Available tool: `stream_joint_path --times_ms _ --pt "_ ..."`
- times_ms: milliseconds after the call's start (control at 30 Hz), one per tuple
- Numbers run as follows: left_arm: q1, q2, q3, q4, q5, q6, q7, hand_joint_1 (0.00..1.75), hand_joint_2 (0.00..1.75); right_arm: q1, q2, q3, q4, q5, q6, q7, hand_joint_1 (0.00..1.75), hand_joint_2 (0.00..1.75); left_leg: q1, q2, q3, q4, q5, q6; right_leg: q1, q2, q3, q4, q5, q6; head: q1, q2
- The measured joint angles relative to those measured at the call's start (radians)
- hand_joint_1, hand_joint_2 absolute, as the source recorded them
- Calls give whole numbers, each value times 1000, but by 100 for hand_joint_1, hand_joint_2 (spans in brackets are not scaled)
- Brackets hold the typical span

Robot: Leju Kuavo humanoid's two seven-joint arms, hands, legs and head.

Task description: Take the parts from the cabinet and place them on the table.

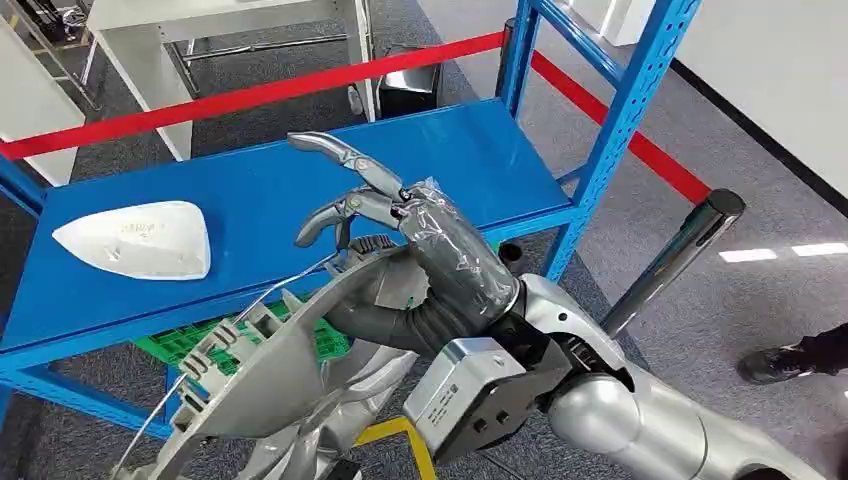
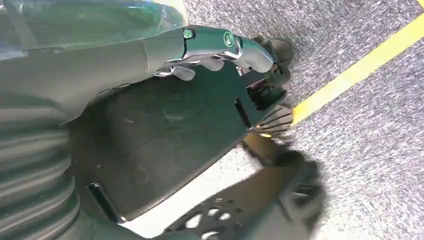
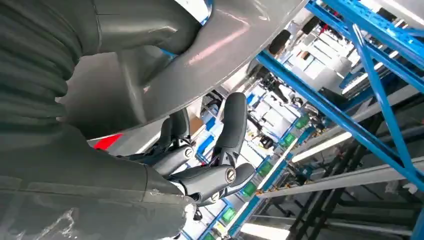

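My right hand (image 1: 400, 250) grips the big grey part (image 1: 290, 370) by its near rim, thumb underneath; it looks stiff, light, slick plastic, awkward to balance, while my left hand (image 2: 150, 55) hangs with nothing in it, fingers curled.

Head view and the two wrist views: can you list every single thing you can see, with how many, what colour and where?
Large part: one, silver-grey, held in front of the rack.
Small part: one, white, lying on the blue shelf's left side.
Rack: one, blue, shelf straight ahead.
Crate: one, green, under the shelf.
Barrier tape: red, stretched behind the rack.
Barrier post: one, chrome, right of the rack.
Table: one, white, beyond the tape.
Floor line: yellow, on grey carpet.
Person's shoe: one, dark, far right.
Right hand: grey, gripping the large part.
Left hand: grey, hanging above the floor, fingers curled.
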Motion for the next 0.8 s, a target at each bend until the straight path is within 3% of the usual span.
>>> stream_joint_path --times_ms 33,67,133,167,233,300,333,367,400,467,500,533,567,633,667,700,733,767,800 --pt "-1 0 1 0 0 1 0 0 175 0 2 0 0 0 0 -1 175 175 -1 -1 -7 8 4 -6 6 6 18 -40 -17 -12 2 0" --pt "-2 0 2 0 0 2 0 0 175 0 3 -2 0 0 0 -2 175 175 -2 -1 -11 9 14 -13 6 5 10 -39 -16 -20 2 0" --pt "-2 0 4 0 0 5 0 0 175 1 2 -1 0 0 0 -2 175 175 1 -1 -17 6 30 -25 10 5 -2 -36 -3 -40 0 0" --pt "-2 1 5 0 0 5 0 0 175 1 3 -1 0 0 0 -2 175 175 6 -1 -20 11 19 -30 4 0 -9 -39 8 -52 0 0" --pt "-4 1 6 0 -1 7 0 0 175 0 3 -2 0 0 0 -2 175 175 7 -2 -43 92 -90 -41 5 -3 -27 -39 25 -64 -11 0" --pt "-8 1 8 0 -1 10 0 0 175 2 3 0 0 0 0 -2 175 175 7 -2 -65 240 -187 -45 10 -4 -51 -38 45 -67 -18 0" --pt "-8 1 9 0 -1 10 0 0 175 3 3 0 0 0 0 -1 175 175 7 -2 -64 290 -200 -44 13 -4 -66 -36 55 -68 -19 0" --pt "-7 1 10 0 -1 10 0 0 175 3 3 1 0 0 0 1 175 175 7 -2 -47 298 -184 -42 15 -4 -83 -34 65 -68 -20 0" --pt "-4 1 10 0 0 10 3 0 175 4 3 2 0 0 -1 2 175 175 6 -2 -14 271 -151 -37 17 -3 -98 -31 75 -67 -20 0" --pt "4 2 10 0 1 10 7 0 175 4 3 2 0 0 -2 2 175 175 3 -3 86 138 -94 -23 21 0 -121 -27 91 -65 -23 0" --pt "7 4 10 0 0 10 6 0 175 4 3 2 0 0 -2 2 175 175 -2 -6 137 53 -112 -9 20 0 -128 -27 100 -63 -24 0" --pt "8 5 9 0 0 10 6 0 175 3 3 2 0 1 -2 3 175 175 -5 -6 169 -12 -129 -2 23 0 -135 -26 110 -55 -22 0" --pt "8 5 9 0 0 10 6 0 175 4 3 2 0 1 -3 4 175 175 -8 -5 167 -21 -132 -5 21 -2 -139 -29 120 -48 -24 0" --pt "11 5 10 0 0 11 6 0 175 4 4 2 0 2 -3 5 175 175 -13 -5 156 -22 -123 4 17 -5 -144 -34 139 -38 -25 0" --pt "15 5 10 0 0 12 6 0 175 5 3 2 0 2 -3 5 175 175 -4 -3 146 -40 -103 11 19 -6 -148 -34 139 -31 -26 0" --pt "15 4 10 0 0 14 7 0 175 5 3 2 0 2 -4 5 175 175 -3 0 145 -40 -90 14 17 -2 -157 -18 104 -25 -26 0" --pt "15 3 10 0 0 14 6 0 175 3 2 2 0 2 -4 6 175 175 -3 1 131 -40 -81 23 17 -2 -171 26 44 -21 -19 0" --pt "16 2 10 0 0 13 6 0 175 5 2 2 0 2 -4 6 175 175 -3 1 114 -37 -68 22 15 -2 -190 102 -23 -17 -12 0" --pt "16 2 10 0 0 13 6 0 175 8 2 4 0 2 -4 6 175 175 -3 2 100 -36 -58 23 14 -2 -205 175 -66 -13 -9 0"
